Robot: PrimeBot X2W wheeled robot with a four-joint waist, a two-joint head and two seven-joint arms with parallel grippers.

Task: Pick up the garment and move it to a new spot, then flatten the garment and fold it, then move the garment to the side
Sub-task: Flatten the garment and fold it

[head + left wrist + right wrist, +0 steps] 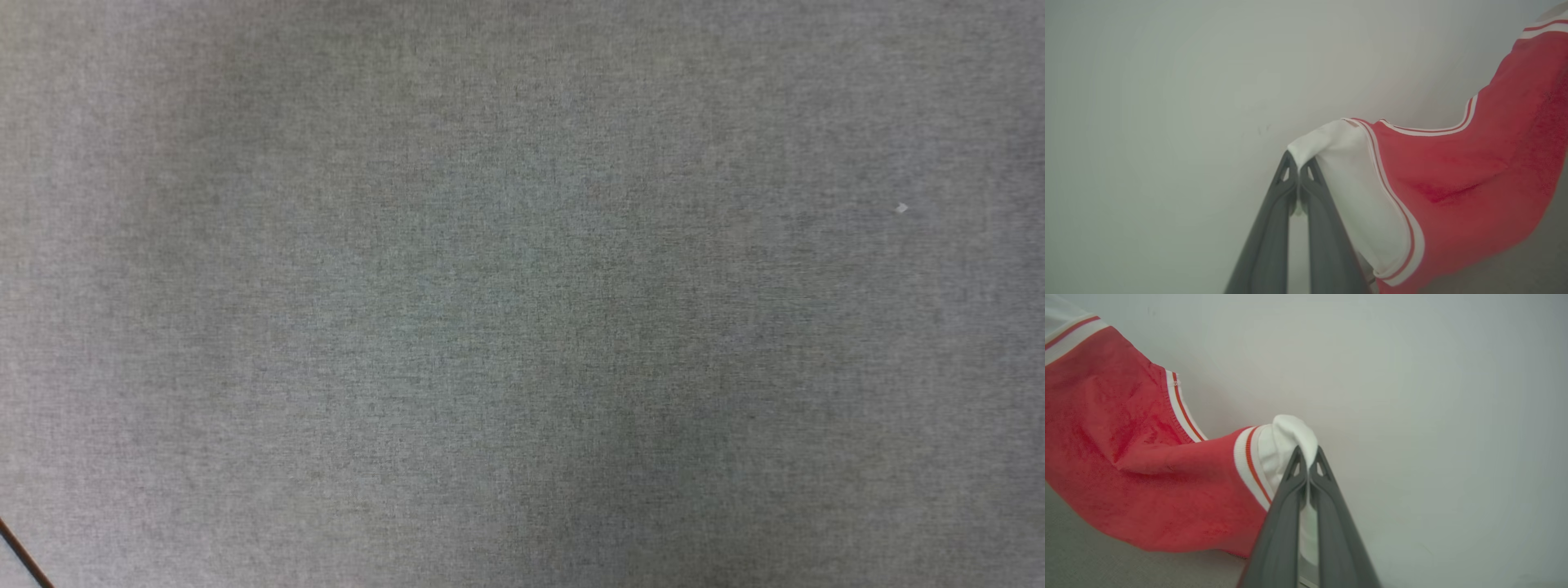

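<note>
The left gripper has its fingers shut tight on one white sleeve of the red shirt. The right gripper pinches the other white sleeve the same way. The shirt hangs between them in front of a pale wall. Its red part sags low, near the grey desk. In the head view the desk has a tiny white speck and a thin dark line in the corner.
</note>
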